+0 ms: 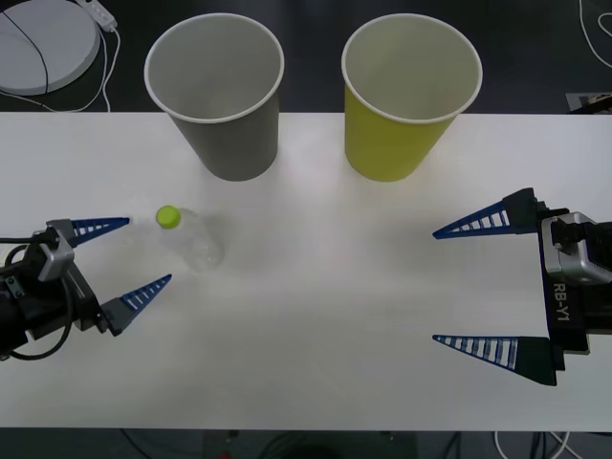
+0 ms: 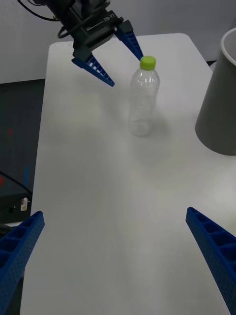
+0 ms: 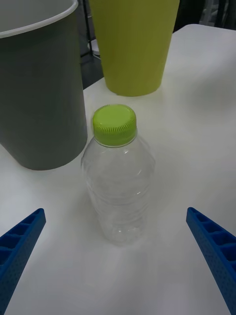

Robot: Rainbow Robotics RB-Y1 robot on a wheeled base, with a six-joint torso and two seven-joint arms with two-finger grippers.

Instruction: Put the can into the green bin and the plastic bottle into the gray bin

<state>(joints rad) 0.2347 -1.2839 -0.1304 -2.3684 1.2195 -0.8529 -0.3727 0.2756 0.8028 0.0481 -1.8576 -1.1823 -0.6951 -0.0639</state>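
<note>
- Front view first, biggest stuff: white table (image 1: 316, 316), with the gray bin (image 1: 218, 91) and green bin (image 1: 411, 91) standing side by side at the far edge, apart from each other. Both look empty from up here, and I can't spot a can on the table.
- Right gripper (image 1: 478, 287) sits off on the right side, fingers spread wide, gripping nothing, well away from everything.
- Left gripper (image 1: 122, 258) is wide open too, holding nothing, with the plastic bottle (image 1: 196, 239) standing upright just beyond its fingertips, on the near side of the gray bin.
- What could go wrong, I reckon: that bottle looks empty and light. If one finger touches before the other, it'll likely tip or skid away. The gray bin is close behind it too, so a clumsy push could knock the bottle into the bin's wall.
- Left wrist view gives what the front doesn't: the bottle sits roughly centred between the open fingers, lime-green cap (image 3: 114, 124) on, ribbed clear body.
- Right wrist view shows the bottle side-on, with a gap between it and the left gripper's fingertips.
</note>
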